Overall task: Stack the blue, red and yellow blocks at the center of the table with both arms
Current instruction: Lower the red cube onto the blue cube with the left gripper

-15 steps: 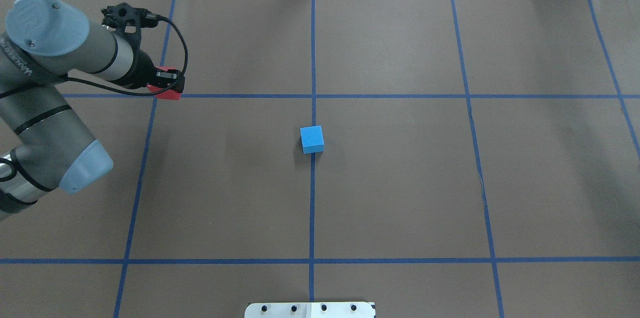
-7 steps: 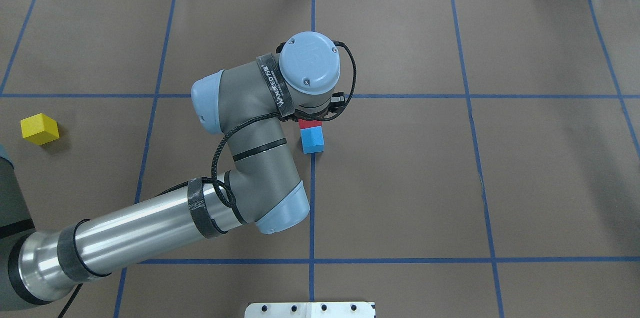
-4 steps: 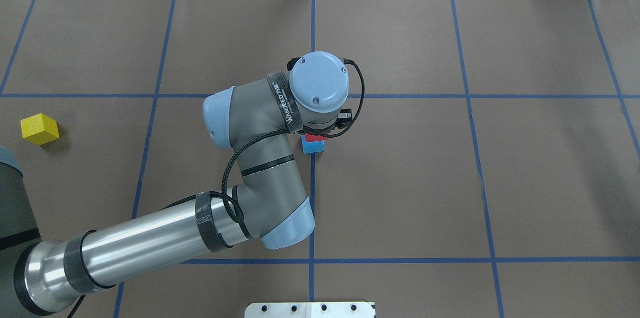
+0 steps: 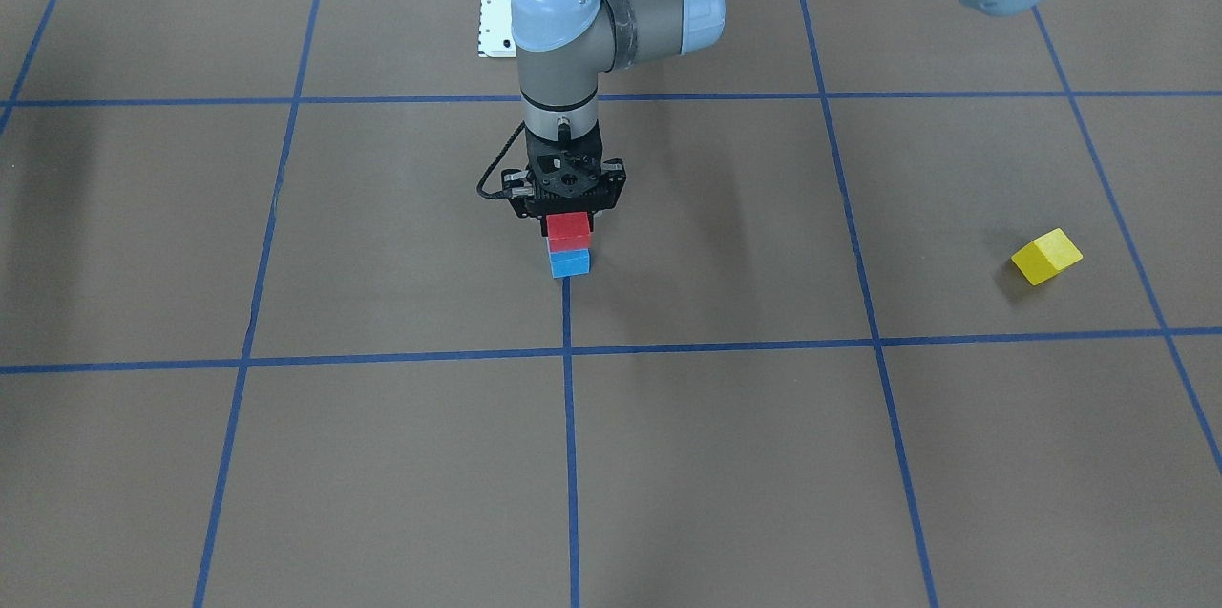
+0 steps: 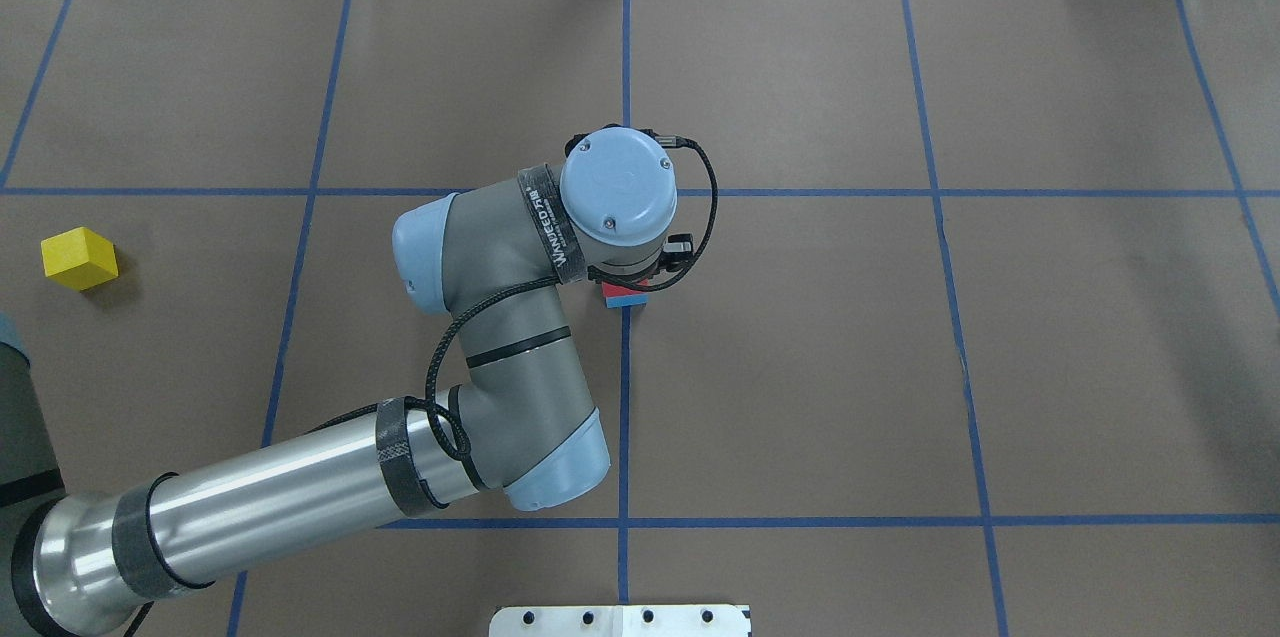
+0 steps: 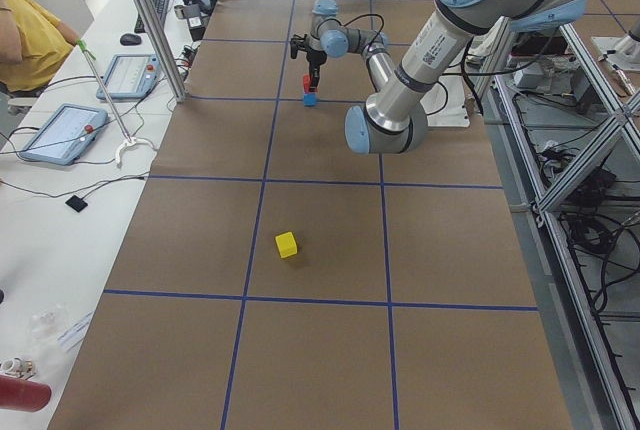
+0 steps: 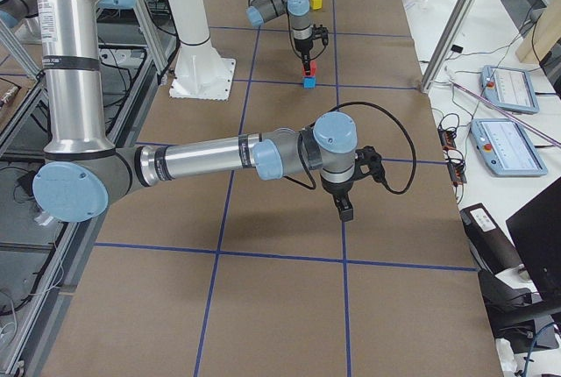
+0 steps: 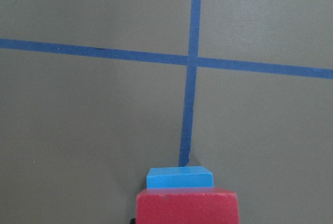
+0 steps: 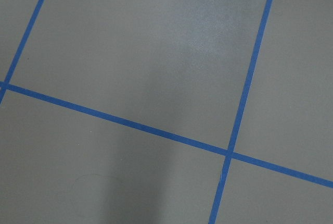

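A blue block (image 4: 570, 263) sits at the table's center on a blue tape line. My left gripper (image 4: 570, 222) points straight down and is shut on a red block (image 4: 569, 234), which it holds on top of the blue block or just above it. In the left wrist view the red block (image 8: 186, 207) fills the bottom edge with the blue block (image 8: 180, 177) just beyond. A yellow block (image 5: 78, 258) lies alone far on my left. My right gripper (image 7: 344, 210) shows only in the exterior right view, over bare table; I cannot tell whether it is open or shut.
The table is brown paper with a blue tape grid (image 5: 624, 417). The white robot base plate (image 5: 620, 620) is at the near edge. My left arm's elbow (image 5: 500, 357) spans the left-center area. Tablets and cables (image 6: 60, 130) lie along the far side.
My left arm carried the red block from the far left to the center and brought it down over the blue block. The yellow block came into view as the arm moved away.
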{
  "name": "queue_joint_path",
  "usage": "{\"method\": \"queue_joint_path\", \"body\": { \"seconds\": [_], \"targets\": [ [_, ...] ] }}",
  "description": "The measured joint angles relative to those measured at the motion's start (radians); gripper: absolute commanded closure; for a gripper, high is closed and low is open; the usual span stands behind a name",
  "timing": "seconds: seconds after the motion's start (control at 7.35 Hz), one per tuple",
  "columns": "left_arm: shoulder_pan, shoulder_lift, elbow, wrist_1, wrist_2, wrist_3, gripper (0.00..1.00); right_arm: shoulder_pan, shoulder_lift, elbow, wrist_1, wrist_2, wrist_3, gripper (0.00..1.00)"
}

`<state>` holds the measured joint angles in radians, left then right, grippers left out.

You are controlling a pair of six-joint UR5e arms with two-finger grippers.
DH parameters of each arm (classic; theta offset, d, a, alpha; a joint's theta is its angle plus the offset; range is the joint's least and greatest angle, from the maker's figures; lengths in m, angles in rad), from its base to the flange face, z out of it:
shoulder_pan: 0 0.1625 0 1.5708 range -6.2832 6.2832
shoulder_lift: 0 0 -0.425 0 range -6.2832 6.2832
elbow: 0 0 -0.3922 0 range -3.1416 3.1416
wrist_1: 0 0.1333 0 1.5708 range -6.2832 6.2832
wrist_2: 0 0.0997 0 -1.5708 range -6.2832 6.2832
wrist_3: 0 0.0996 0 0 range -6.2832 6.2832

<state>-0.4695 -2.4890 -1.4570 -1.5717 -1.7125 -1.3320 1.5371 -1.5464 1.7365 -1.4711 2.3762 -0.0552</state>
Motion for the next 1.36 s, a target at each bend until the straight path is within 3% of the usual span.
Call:
{"method": "queue_joint_path", "body": {
  "seconds": [0.82,1.09,1.36],
  "targets": [
    [0.0,-0.002,0.01,-0.002,-0.001,0.012,0.87,0.0,0.003,-0.001,-0.001,0.0,0.0,0.0],
    [0.0,-0.002,0.011,-0.001,-0.001,0.013,0.77,0.0,0.004,-0.002,-0.001,0.0,0.001,0.0],
    [0.001,-0.003,0.013,-0.001,0.0,0.013,0.54,0.0,0.005,-0.001,-0.001,0.0,0.001,0.0]
  ]
}}
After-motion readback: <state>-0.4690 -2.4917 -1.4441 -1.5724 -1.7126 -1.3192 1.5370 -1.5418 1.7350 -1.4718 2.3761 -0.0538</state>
